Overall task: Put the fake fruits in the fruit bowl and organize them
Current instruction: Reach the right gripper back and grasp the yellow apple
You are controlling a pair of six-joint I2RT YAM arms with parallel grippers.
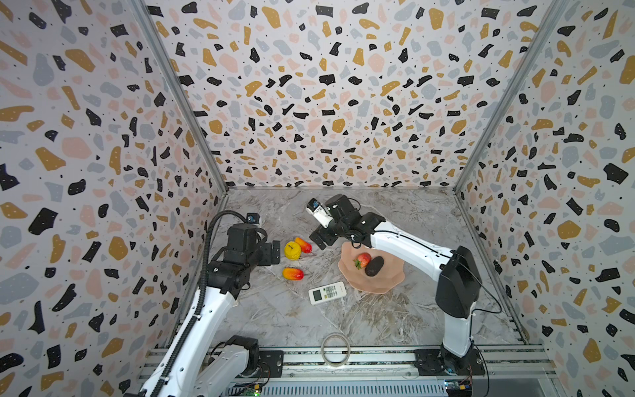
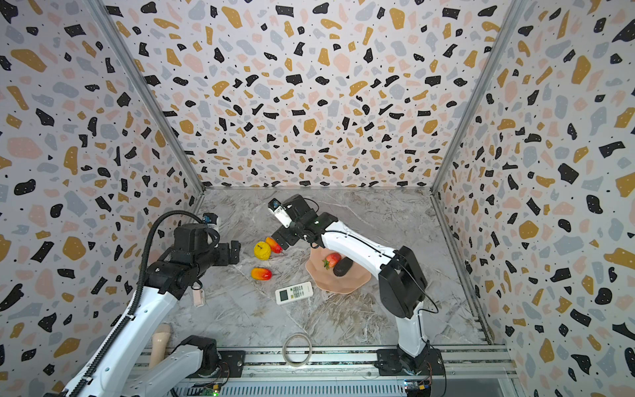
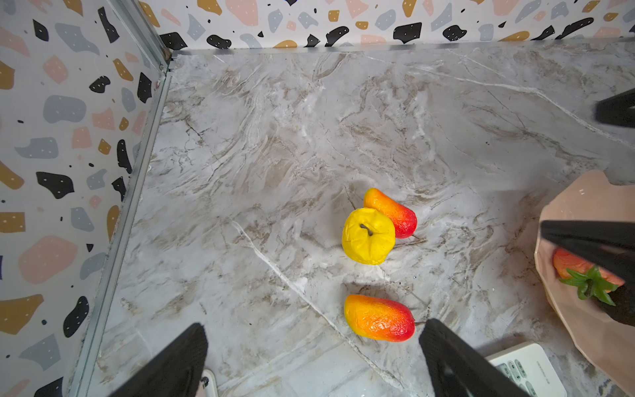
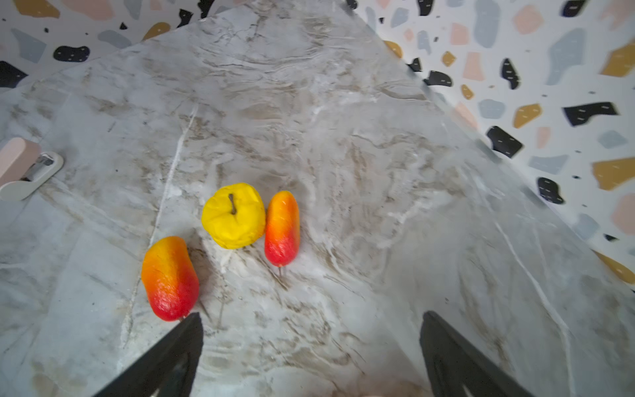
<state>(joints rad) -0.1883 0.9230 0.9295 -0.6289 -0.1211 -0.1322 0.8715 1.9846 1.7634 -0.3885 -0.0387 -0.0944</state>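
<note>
Black right gripper point(image 4: 311, 319): jaws wide, empty, raised near the bowl's far-left rim, facing three loose fruits.
Left gripper point(image 3: 312, 330): jaws wide, empty, left of those fruits.
Yellow fruit point(image 1: 292, 250): on the marble table point(image 1: 395, 319), touching one red-orange fruit point(image 1: 303, 244).
Second red-orange fruit point(image 1: 292, 273): on the table, nearer, apart from that pair.
Bowl point(image 1: 385, 285): right of the loose fruits, holding a strawberry point(image 1: 363, 260) and a dark oval point(image 1: 374, 266), which touch.
Remote point(image 1: 327, 293): just beside the bowl's near-left rim.
Ring point(image 1: 335, 349): on the front rail.
</note>
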